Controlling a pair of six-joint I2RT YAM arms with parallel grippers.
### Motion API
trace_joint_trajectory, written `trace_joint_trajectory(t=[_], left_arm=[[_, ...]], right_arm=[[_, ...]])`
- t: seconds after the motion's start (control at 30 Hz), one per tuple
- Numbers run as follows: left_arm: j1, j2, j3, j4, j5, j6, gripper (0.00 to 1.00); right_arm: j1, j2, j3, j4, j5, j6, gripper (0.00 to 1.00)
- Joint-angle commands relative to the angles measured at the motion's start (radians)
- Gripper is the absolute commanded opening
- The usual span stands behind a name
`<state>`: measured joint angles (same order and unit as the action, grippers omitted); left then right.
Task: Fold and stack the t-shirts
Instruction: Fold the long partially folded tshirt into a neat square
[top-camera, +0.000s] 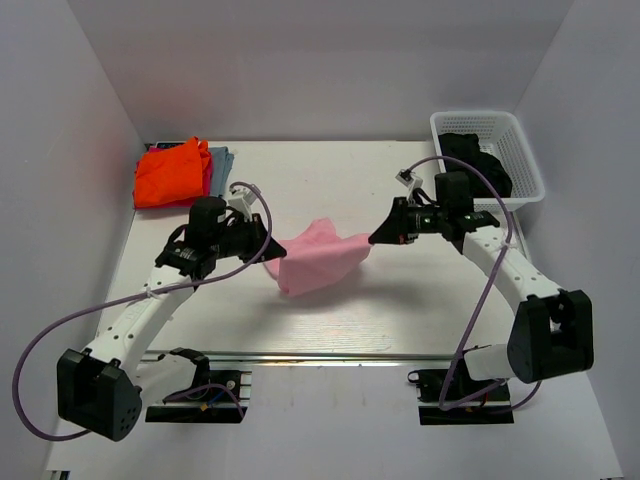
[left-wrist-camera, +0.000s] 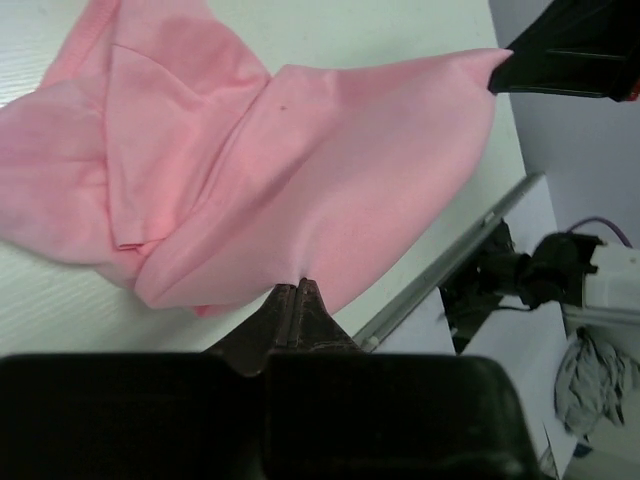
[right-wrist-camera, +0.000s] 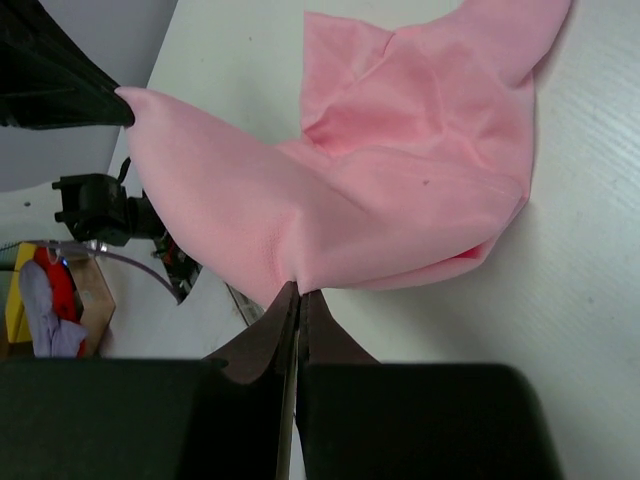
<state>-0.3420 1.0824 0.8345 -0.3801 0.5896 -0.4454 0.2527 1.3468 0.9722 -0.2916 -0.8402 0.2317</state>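
I hold the pink t-shirt (top-camera: 320, 262) stretched left to right between my left claw (top-camera: 268, 250) and right claw (top-camera: 376, 238), each pinching one corner, its body sagging onto the middle of the bench (top-camera: 400, 310).

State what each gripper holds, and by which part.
Both hold the light pink cloth t-shirt: the left gripper pinches one end of its raised edge, the right gripper the other end.

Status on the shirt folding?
Done: orange shirt lies folded on a pile at the far left corner, with grey-blue cloth showing at its edge. In hand: pink shirt, pinched at opposite edges by left pincer and right pincer, not yet folded. Left: black shirt in the basket.
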Motion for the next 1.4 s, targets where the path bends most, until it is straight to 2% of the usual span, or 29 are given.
trace_joint_trajectory(t=[0.0, 0.3, 0.47, 0.6, 0.7, 0.8, 0.83, 0.9, 0.97, 1.17, 1.27, 1.37], left_arm=[[0.006, -0.004, 0.061, -0.049, -0.167, -0.021, 0.0], [0.037, 0.07, 0.12, -0.108, -0.385, -0.121, 0.0], [0.057, 0.079, 0.12, -0.095, -0.404, -0.134, 0.0], [0.067, 0.088, 0.129, -0.083, -0.395, -0.144, 0.0], [0.077, 0.097, 0.138, -0.104, -0.43, -0.167, 0.0], [0.096, 0.097, 0.158, -0.12, -0.522, -0.217, 0.0], [0.097, 0.097, 0.169, -0.161, -0.593, -0.264, 0.0], [0.132, 0.097, 0.169, -0.19, -0.649, -0.292, 0.0], [0.149, 0.097, 0.169, -0.181, -0.681, -0.292, 0.0], [0.208, 0.214, 0.166, -0.03, -0.61, -0.292, 0.0], [0.231, 0.263, 0.147, 0.062, -0.579, -0.292, 0.0], [0.254, 0.304, 0.16, 0.063, -0.567, -0.292, 0.0]], right_arm=[[-0.006, 0.04, 0.085, 0.115, -0.016, 0.043, 0.0], [-0.001, 0.282, 0.264, 0.151, 0.001, 0.087, 0.0], [0.014, 0.362, 0.361, 0.172, 0.026, 0.052, 0.0], [0.054, 0.467, 0.453, 0.18, -0.025, 0.028, 0.0], [0.089, 0.531, 0.572, 0.183, -0.042, 0.02, 0.0], [0.111, 0.554, 0.644, 0.222, 0.013, 0.03, 0.0], [0.112, 0.583, 0.675, 0.223, 0.063, 0.046, 0.0], [0.123, 0.621, 0.753, 0.181, 0.088, 0.064, 0.0], [0.126, 0.725, 0.897, 0.123, 0.086, 0.064, 0.0], [0.152, 0.965, 1.18, 0.084, 0.047, 0.113, 0.0], [0.163, 1.012, 1.205, 0.166, 0.067, 0.156, 0.0], [0.172, 1.046, 1.198, 0.278, 0.084, 0.181, 0.0]])
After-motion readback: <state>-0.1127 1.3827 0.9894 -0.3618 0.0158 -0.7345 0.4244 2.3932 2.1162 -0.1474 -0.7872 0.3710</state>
